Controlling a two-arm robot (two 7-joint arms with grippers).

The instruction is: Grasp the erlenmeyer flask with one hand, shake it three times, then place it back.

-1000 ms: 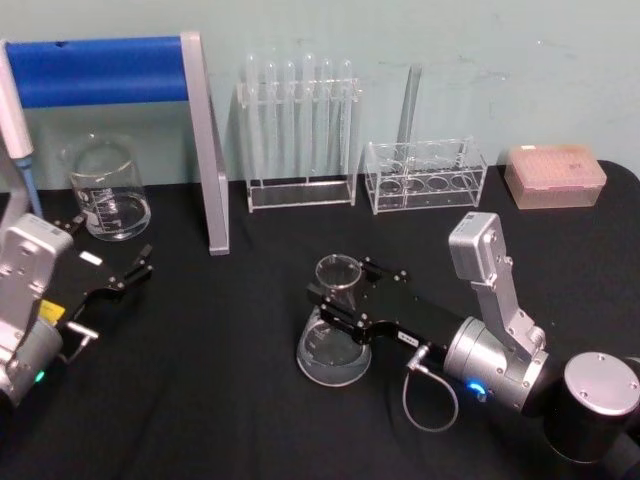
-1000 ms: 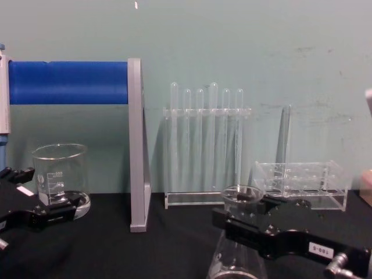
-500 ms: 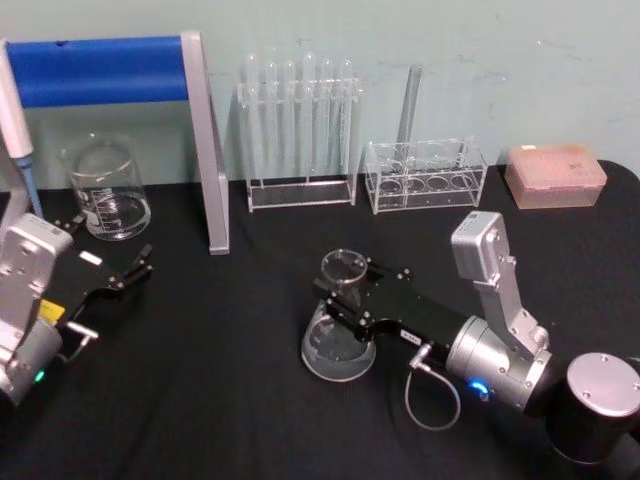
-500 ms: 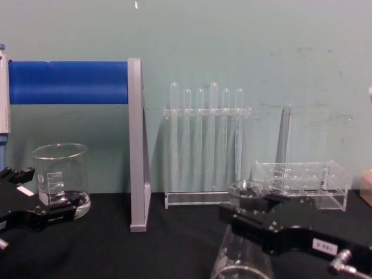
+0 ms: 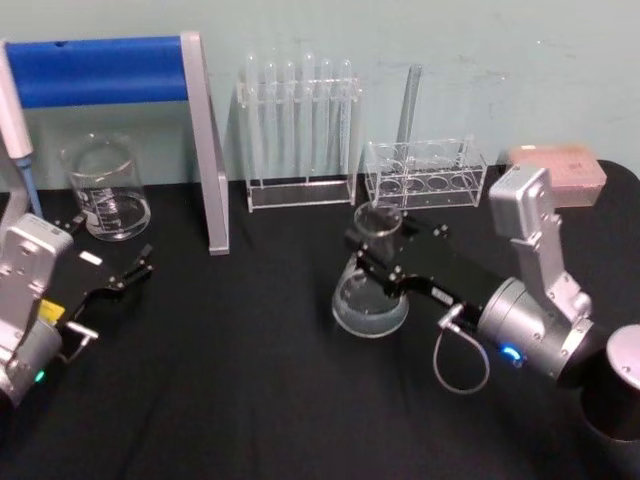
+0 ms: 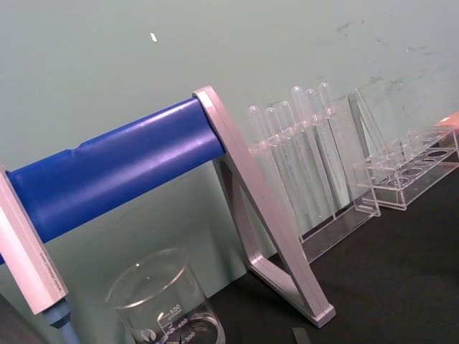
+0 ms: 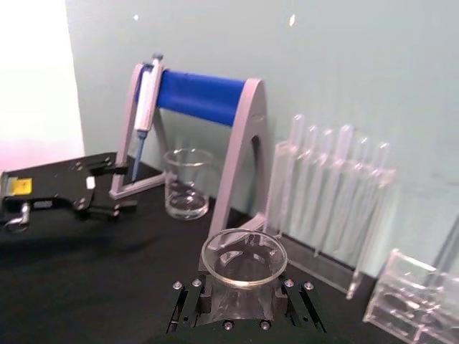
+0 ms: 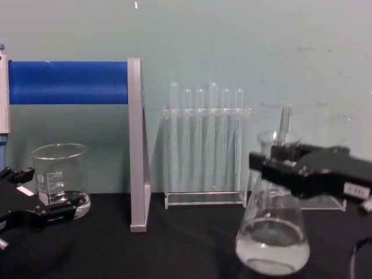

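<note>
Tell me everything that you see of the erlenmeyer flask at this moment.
The erlenmeyer flask is clear glass: a wide round base, conical walls, a narrow neck, a flared open rim. Some clear liquid lies at its bottom. It is about upright, over the black table, in front of the low clear rack. The right gripper is shut on its neck. Its base is off the table.

One erlenmeyer flask (image 5: 370,300), one beaker (image 5: 106,195), one low rack (image 5: 470,185), one tall rack (image 5: 300,193) holding six test tubes (image 8: 213,133).
</note>
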